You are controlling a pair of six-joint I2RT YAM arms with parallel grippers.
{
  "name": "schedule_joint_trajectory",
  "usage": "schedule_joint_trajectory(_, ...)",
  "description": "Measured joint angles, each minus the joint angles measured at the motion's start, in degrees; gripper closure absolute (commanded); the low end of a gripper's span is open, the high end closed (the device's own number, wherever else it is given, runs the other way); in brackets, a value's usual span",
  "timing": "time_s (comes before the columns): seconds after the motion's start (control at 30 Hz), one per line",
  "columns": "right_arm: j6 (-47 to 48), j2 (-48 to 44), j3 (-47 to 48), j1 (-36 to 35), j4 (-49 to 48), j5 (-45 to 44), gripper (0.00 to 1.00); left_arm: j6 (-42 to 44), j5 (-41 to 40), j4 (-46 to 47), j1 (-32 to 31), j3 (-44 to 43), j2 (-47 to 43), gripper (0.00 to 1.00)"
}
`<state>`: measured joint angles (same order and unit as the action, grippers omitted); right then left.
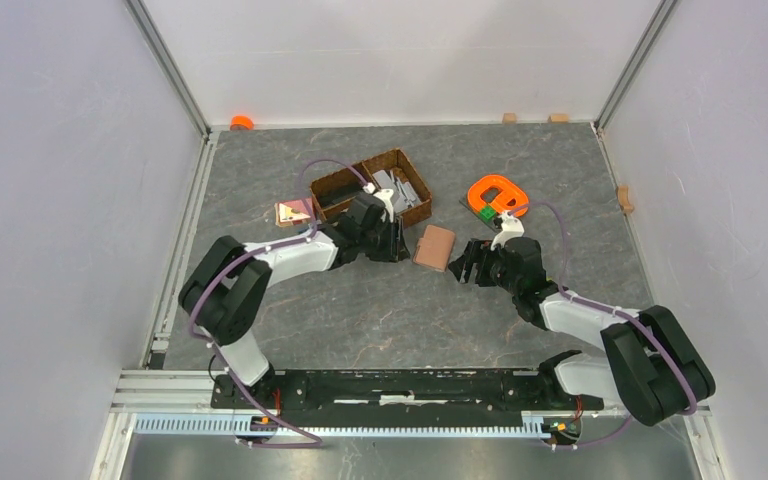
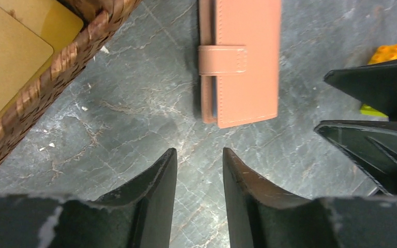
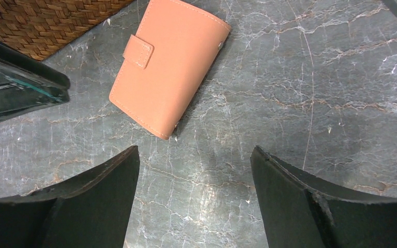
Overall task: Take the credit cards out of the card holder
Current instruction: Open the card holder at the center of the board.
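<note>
Grey table [image 1: 380,300], closed card holder [image 1: 434,247].

The left arm [image 1: 278,255] and the right arm [image 1: 585,318] are white tubes with fat black joints and white parts just behind each hand. A thin purple cable [image 1: 310,170] loops along each one. The left gripper [image 2: 199,154] has thick black curved fingers [image 2: 152,199] with pale scratches and chips.

Light is bright and even, from above; shadows are soft. The counter [image 2: 134,103] shows pale glare just ahead of the left end effector [image 2: 199,151].
</note>
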<state>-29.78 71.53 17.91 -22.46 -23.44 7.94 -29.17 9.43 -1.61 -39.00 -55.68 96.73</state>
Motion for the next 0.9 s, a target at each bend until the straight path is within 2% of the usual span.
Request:
schedule_joint_trajectory(0.17, 0.0, 0.2, 0.0, 0.0, 0.0, 0.0, 0.17, 0.0, 2.4, -0.1, 0.3, -1.4, 4.0, 0.50)
schedule_joint_trajectory(0.3, 0.0, 1.1, 0.2, 0.0, 0.0, 0.0, 0.18, 0.0, 6.2, 0.0, 0.3, -3.7, 6.3, 0.53)
schedule_joint_trajectory(0.43, 0.0, 2.1, 0.6, 0.0, 0.0, 0.0, 0.18, -0.1, 11.0, 1.8, 0.2, -4.0, 7.3, 0.55)
schedule_joint_trajectory(0.6, 0.0, 1.5, 0.7, 0.0, 0.4, -1.2, 0.19, -0.8, 15.1, 3.6, -2.0, -3.7, 7.0, 0.52)
schedule_joint_trajectory(0.73, 0.0, -0.6, 0.7, 0.0, 0.4, -2.6, 0.17, -1.4, 13.4, 3.2, -3.4, 0.0, 1.4, 0.45)
schedule_joint_trajectory(0.9, 0.2, -0.4, 0.7, 0.0, 0.2, -2.0, 0.03, -1.4, 5.6, 2.8, -2.8, 4.7, -12.4, 0.42)
